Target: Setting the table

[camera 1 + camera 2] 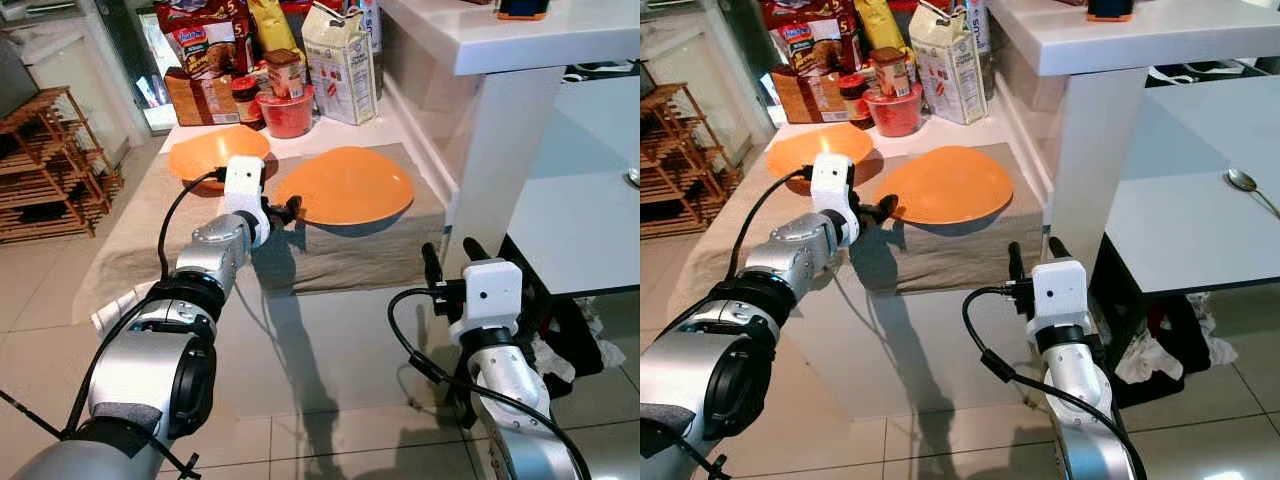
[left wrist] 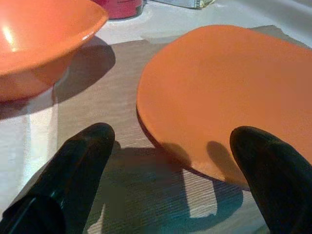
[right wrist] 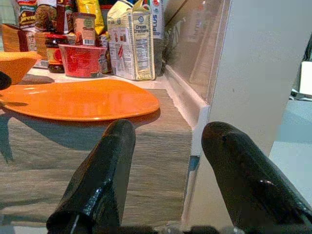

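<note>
A flat orange plate (image 1: 345, 185) lies on a grey placemat (image 1: 330, 250) on the low counter. An orange bowl (image 1: 218, 153) stands to its left, off the mat. My left gripper (image 1: 290, 210) is at the plate's left rim, open. In the left wrist view one fingertip (image 2: 92, 141) is over the mat and the other (image 2: 263, 151) is by the plate's near edge. My right gripper (image 1: 451, 252) is open at the counter's front right corner, next to the white pillar (image 1: 500, 150), with nothing between its fingers.
Groceries crowd the back of the counter: a red tub (image 1: 287, 112), a cracker packet (image 1: 340, 62), jars and boxes. A wooden rack (image 1: 45, 165) stands on the floor at the left. A white table (image 1: 1180, 230) at the right carries a spoon (image 1: 1250, 185).
</note>
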Controlling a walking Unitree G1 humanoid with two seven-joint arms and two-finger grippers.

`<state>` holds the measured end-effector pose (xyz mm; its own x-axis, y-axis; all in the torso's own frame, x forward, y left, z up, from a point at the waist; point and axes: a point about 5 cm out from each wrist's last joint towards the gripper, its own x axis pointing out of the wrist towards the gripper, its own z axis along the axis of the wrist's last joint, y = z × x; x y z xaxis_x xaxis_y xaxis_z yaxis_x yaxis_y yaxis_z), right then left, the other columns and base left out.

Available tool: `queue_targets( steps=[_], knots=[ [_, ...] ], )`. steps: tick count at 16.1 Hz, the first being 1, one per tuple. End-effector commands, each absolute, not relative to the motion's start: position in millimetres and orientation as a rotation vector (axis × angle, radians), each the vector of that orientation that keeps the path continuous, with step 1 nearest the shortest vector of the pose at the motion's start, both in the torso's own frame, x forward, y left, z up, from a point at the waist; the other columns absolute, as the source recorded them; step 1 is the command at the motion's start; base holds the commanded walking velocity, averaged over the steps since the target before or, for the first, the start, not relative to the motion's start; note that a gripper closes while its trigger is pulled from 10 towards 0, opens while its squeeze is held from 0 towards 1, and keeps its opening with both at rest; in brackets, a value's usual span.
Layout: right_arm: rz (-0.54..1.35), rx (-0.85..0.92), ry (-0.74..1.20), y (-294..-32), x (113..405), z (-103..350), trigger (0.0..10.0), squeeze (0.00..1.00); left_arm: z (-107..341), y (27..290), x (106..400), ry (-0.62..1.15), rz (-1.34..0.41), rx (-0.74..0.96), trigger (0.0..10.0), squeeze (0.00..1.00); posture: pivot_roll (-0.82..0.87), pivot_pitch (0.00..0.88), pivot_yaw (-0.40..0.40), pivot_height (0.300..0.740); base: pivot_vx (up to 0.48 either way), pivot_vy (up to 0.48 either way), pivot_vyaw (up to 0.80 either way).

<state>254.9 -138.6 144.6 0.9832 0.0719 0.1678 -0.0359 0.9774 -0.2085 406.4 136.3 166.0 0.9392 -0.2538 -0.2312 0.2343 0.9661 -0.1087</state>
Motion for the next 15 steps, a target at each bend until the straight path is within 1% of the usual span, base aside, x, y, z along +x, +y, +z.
queue_targets(
  steps=[1,3,6,10,15],
  knots=[
    [0.071,-0.203,-0.174,-136,254,145,10.0,0.0,161,137,405,0.275,-0.238,-0.112,10.0,0.0,-0.2,0.0,0.129,0.74,0.0,0.0,0.0],
    [0.068,-0.206,-0.173,-137,253,146,10.0,0.0,160,128,405,0.296,-0.257,-0.215,10.0,0.0,-0.2,0.0,0.129,0.74,0.0,0.0,0.0],
    [0.067,-0.208,-0.174,-138,253,146,10.0,0.0,161,120,405,0.303,-0.267,-0.286,10.0,0.0,-0.21,0.0,0.129,0.74,0.0,0.0,0.0],
    [0.065,-0.211,-0.171,-139,252,146,10.0,0.0,158,119,404,0.32,-0.257,-0.321,10.0,0.0,-0.21,0.0,0.127,0.74,0.0,0.0,0.0],
    [0.07,-0.212,-0.169,-138,252,146,10.0,0.0,162,111,405,0.3,-0.283,-0.307,10.0,0.0,-0.21,0.0,0.126,0.74,0.0,0.0,0.0]
  ],
)
